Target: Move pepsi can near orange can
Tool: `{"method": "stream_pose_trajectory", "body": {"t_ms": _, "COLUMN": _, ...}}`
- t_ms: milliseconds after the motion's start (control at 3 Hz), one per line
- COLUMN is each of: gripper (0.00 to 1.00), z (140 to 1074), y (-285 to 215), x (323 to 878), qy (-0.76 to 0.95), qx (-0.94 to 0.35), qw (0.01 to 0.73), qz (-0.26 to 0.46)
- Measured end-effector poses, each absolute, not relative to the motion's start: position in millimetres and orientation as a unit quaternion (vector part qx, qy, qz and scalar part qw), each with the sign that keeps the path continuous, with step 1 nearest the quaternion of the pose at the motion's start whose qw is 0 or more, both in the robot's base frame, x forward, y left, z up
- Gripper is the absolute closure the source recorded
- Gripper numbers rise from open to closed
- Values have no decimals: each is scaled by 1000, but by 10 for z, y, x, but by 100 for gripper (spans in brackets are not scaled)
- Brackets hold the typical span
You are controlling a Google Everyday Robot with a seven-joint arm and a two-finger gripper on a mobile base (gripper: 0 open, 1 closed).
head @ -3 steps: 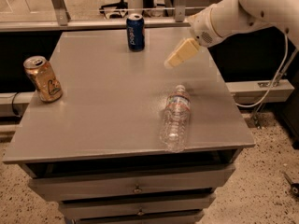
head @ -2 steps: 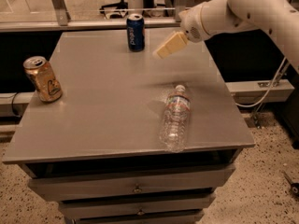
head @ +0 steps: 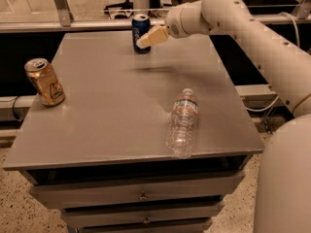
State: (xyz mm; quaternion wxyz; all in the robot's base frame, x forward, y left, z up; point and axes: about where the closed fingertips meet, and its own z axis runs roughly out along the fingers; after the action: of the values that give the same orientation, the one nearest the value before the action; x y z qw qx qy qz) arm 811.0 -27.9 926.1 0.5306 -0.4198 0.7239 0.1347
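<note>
Three containers sit on the grey table (head: 107,106), spread well apart. At the upper middle of the frame, close to the table's far edge, the pepsi can (head: 138,29) stands upright, its silver top showing. The gripper (head: 145,41) is right at that can: its beige tip points down and to the left and overlaps the can's right side in the picture (whether it touches the can, I cannot tell). Whether the gripper is open or closed cannot be told either, since it shows as one pale wedge. Behind it the white arm (head: 233,18) runs to the upper right of the frame and then down the right edge, where the robot's pale body (head: 286,178) fills the lower right corner.

At the left of the frame, near the table's left edge, the orange can (head: 44,81) stands with its pale label patch facing the camera. It is far from the pepsi can, across a wide stretch of bare tabletop.

A clear water bottle (head: 183,123) lies on its side at the lower right of the tabletop, cap toward the far side, its base near the front edge. Below the top, the table's drawers (head: 141,195) show at the bottom of the frame.
</note>
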Motion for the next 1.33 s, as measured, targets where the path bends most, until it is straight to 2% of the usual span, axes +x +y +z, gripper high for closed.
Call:
{"method": "stream_pose_trajectory", "body": {"t_ms": 667, "gripper": 0, "z": 9051, "y": 71, "x": 8605, "qy": 722, "qx": -396, "qw": 545, "qz": 157}}
{"method": "stream_pose_trajectory", "body": {"t_ms": 1333, "gripper": 49, "z": 9056, "y": 86, "x": 8647, "qy": 715, "qx": -389, "qw": 552, "qz": 179}}
